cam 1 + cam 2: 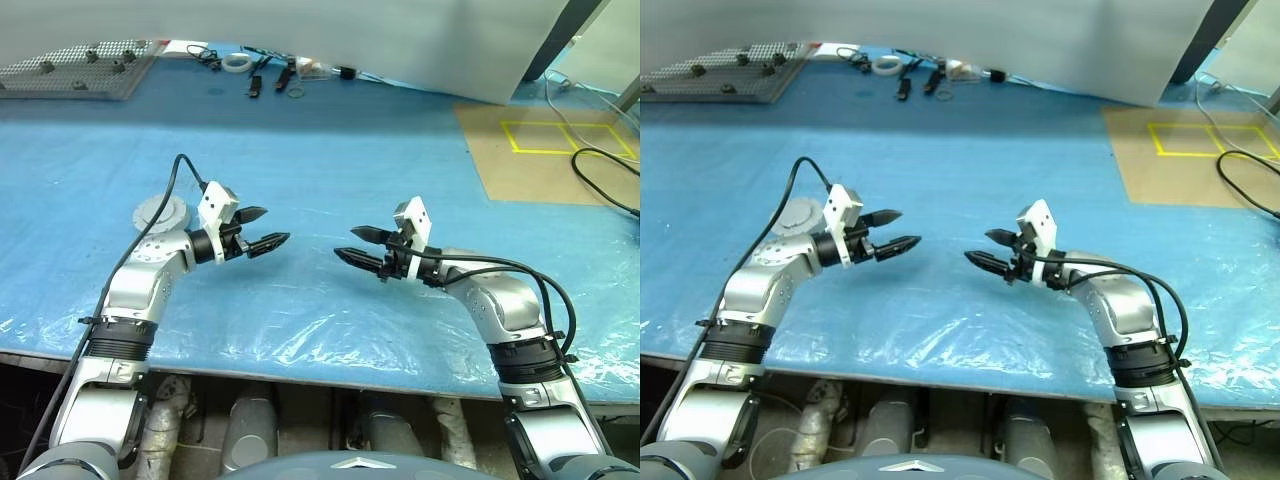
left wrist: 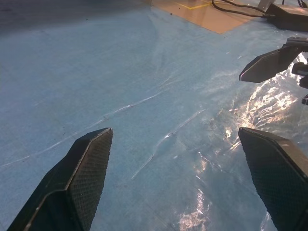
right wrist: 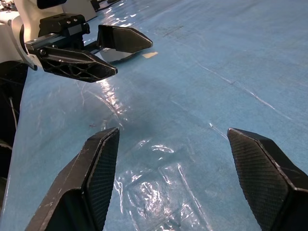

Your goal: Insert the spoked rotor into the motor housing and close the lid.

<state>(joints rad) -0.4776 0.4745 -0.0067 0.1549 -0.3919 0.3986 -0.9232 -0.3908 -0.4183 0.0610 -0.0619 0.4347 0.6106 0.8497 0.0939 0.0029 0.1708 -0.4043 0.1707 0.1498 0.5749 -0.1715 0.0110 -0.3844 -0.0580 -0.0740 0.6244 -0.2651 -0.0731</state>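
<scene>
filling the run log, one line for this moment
left gripper open, empty | right gripper open, empty | grey disc behind left arm on blue table cover

Round disc (image 1: pixel 160 212) on table (image 1: pixel 330 170), behind left arm (image 1: pixel 150 275).

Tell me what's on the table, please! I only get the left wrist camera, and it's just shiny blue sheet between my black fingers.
Observer: A round, flat, light grey disc lies on the blue plastic sheet, just beyond your left arm, behind the left hand.
Operator: Is my other hand holding something?
Observer: No. The right hand is open and empty, and it points at the left one across a gap.
Operator: Is there anything far away?
Observer: A small white ring and small black parts sit near the far edge, beside a grey perforated metal plate.
</scene>
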